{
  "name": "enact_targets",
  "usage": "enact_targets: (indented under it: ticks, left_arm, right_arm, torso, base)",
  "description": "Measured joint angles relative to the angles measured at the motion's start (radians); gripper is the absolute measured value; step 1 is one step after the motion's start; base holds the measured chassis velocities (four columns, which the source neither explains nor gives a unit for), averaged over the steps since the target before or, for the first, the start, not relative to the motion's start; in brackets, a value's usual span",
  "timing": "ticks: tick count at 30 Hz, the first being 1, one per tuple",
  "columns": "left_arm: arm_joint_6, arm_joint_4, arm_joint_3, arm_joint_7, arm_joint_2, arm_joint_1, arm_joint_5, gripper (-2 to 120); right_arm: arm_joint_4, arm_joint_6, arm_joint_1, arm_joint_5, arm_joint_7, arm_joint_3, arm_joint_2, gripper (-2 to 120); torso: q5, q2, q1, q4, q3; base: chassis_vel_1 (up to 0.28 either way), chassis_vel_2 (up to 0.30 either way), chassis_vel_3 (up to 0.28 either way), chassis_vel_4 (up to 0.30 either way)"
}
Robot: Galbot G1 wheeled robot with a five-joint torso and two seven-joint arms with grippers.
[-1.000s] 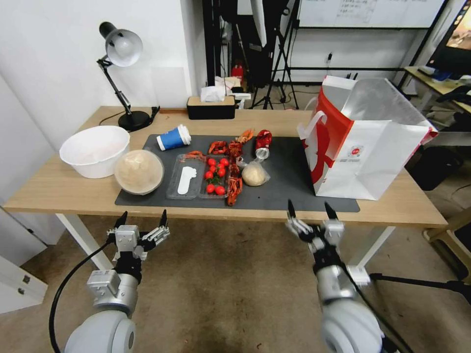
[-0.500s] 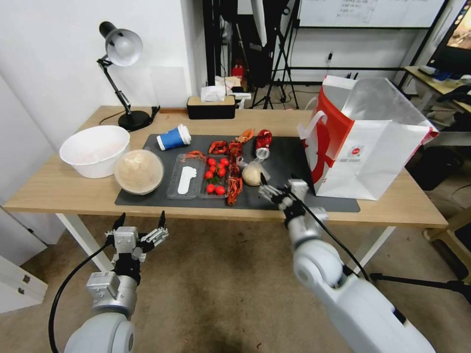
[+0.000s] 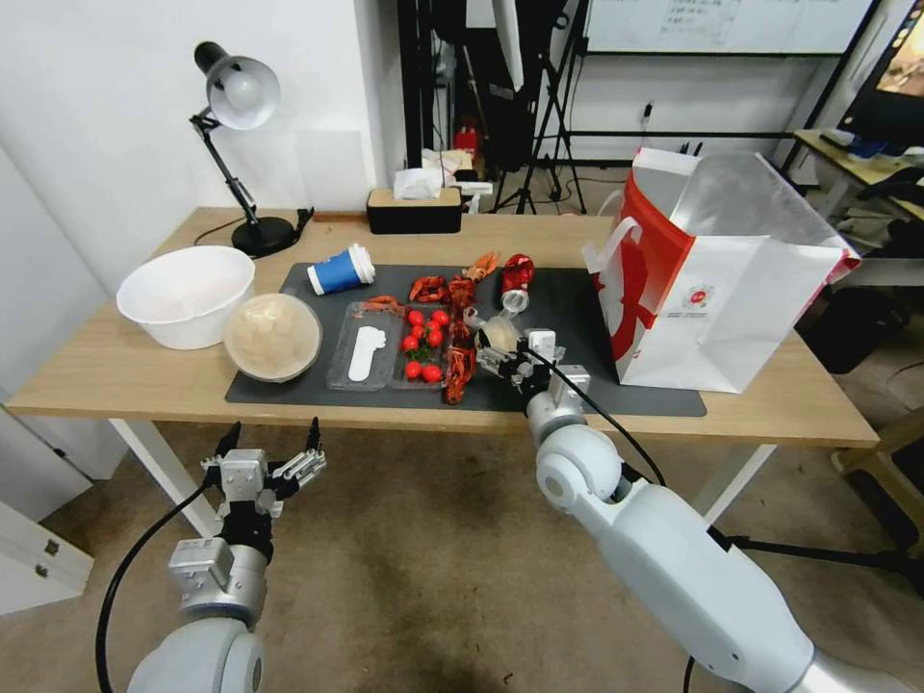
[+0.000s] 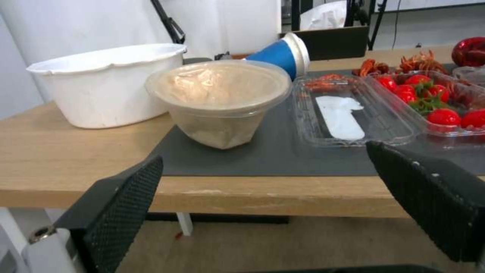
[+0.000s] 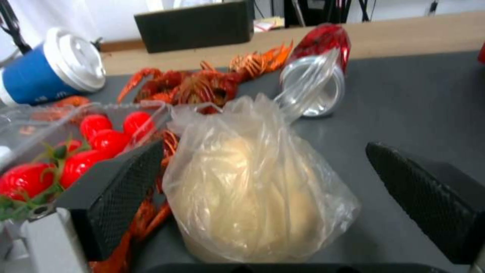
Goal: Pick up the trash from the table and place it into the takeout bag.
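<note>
Left claw [image 3: 268,460] is parked below the bench edge at about 7 o'clock, fingers spread, nothing held; no change there over the last second

Right claw [image 3: 507,358] has been moved in and slightly down over the grey mat [image 3: 568,390], toward 10 o'clock from its earlier spot off the front edge. It is now seen at the small plastic bag [image 5: 252,197], jaws wide apart, one finger on each side of the bag; contact cannot be confirmed, nothing is gripped yet

Judged step: first pick is being set up, closure on the bag is what is left before a lift. Thin film and a soft beige lump inside, so a slip or pinch on film alone is a risk

Beside the bag at 9 o'clock: tomato tray [image 3: 423,348] and the crayfish shells [image 3: 459,358], close to the left finger; snagging is possible

Further out at 12 o'clock: crushed red can [image 5: 313,91] on its side, silver end toward the claw

At 10 o'clock: beige tub [image 3: 273,336], blue cup [image 3: 341,270] lying down, white bowl [image 3: 186,294]

Takeout bag [image 3: 717,279] stands open at 2 o'clock on the mat's right end, well apart from the claw. Nothing has been bagged as far as can be seen
</note>
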Motion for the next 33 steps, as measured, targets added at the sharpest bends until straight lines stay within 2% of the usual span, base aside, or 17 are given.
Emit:
enact_targets:
  ticks: [6,10,12,14,16,18,20,22,25,27,28,30,31,33]
  left_arm:
    - [-0.004,0.006,-0.001,-0.001,0.002,-0.001,-0.001,100]
    - [-0.006,0.008,-0.002,-0.001,0.004,-0.002,-0.003,100]
    - [-0.01,0.011,-0.003,-0.002,0.004,-0.002,-0.003,100]
    - [-0.01,0.011,-0.003,-0.002,0.004,-0.002,-0.004,100]
    - [-0.011,0.012,-0.003,-0.002,0.005,-0.001,-0.004,100]
    - [-0.012,0.012,-0.004,-0.002,0.005,-0.001,-0.004,100]
    - [-0.014,0.014,-0.004,-0.002,0.005,-0.001,-0.004,100]
    - [-0.014,0.014,-0.004,-0.002,0.005,-0.001,-0.004,100]
    - [-0.015,0.015,-0.005,-0.002,0.006,-0.003,-0.004,100]
    - [-0.015,0.015,-0.005,-0.002,0.006,-0.003,-0.004,100]
    - [-0.016,0.016,-0.005,-0.002,0.006,-0.004,-0.004,100]
    - [-0.016,0.016,-0.005,-0.002,0.006,-0.004,-0.004,100]
    - [-0.016,0.016,-0.005,-0.002,0.006,-0.004,-0.004,100]
    - [-0.016,0.016,-0.004,-0.002,0.006,-0.004,-0.004,100]
  right_arm:
    - [-0.005,-0.051,0.019,0.054,0.038,-0.014,0.012,100]
    - [-0.014,-0.06,0.029,0.063,0.048,-0.02,0.024,96]
    - [-0.021,-0.061,0.033,0.063,0.054,-0.022,0.03,89]
    - [-0.022,-0.061,0.034,0.063,0.055,-0.022,0.03,89]
    - [-0.025,-0.061,0.035,0.063,0.056,-0.022,0.032,75]
    - [-0.026,-0.062,0.035,0.063,0.057,-0.022,0.033,72]
    - [-0.027,-0.064,0.035,0.063,0.059,-0.022,0.034,62]
    - [-0.028,-0.064,0.035,0.063,0.06,-0.022,0.034,62]
    - [-0.028,-0.07,0.035,0.063,0.066,-0.022,0.036,43]
    - [-0.028,-0.07,0.035,0.063,0.066,-0.022,0.036,43]
    - [-0.03,-0.077,0.036,0.062,0.074,-0.022,0.038,32]
    - [-0.03,-0.078,0.037,0.062,0.076,-0.022,0.038,28]
    - [-0.031,-0.079,0.037,0.062,0.078,-0.022,0.039,21]
    - [-0.031,-0.081,0.037,0.062,0.081,-0.022,0.038,15]
  torso:
    - [-0.0001,0.0,0.0,0.0001,0.0]
    - [0.0,0.0,0.0,0.0001,0.0]
    - [0.0,0.0,0.0,0.0001,0.0]
    - [0.0,0.0,0.0,0.0001,0.0]
    - [0.0,0.0,0.0,0.0001,0.0]
    - [0.0,0.0,0.0,0.0001,0.0]
    - [0.0,0.0,0.0,0.0001,0.0]
    - [0.0,0.0,0.0,0.0001,0.0]
    - [0.0,0.0,0.0,0.0,0.0]
    - [0.0,0.0,0.0,0.0,0.0]
    - [0.0,0.0,0.0,0.0001,0.0]
    - [0.0,0.0,0.0,0.0001,0.0]
    - [0.0,0.0,0.0,0.0001,0.0]
    - [0.0,0.0,0.0,0.0001,0.0]
  base:
    - [0.0,0.0,0.0,0.0]
    - [0.0,0.0,0.0,0.0]
    - [0.0,0.0,0.0,0.0]
    - [0.0,0.0,0.0,0.0]
    - [0.0,0.0,0.0,0.0]
    - [0.0,0.0,0.0,0.0]
    - [0.0,0.0,0.0,0.0]
    - [0.0,0.0,0.0,0.0]
    - [0.0,0.0,0.0,0.0]
    - [0.0,0.0,0.0,0.0]
    - [0.0,0.0,0.0,0.0]
    - [0.0,0.0,0.0,0.0]
    - [0.0,0.0,0.0,0.0]
    - [0.0,0.0,0.0,0.0]
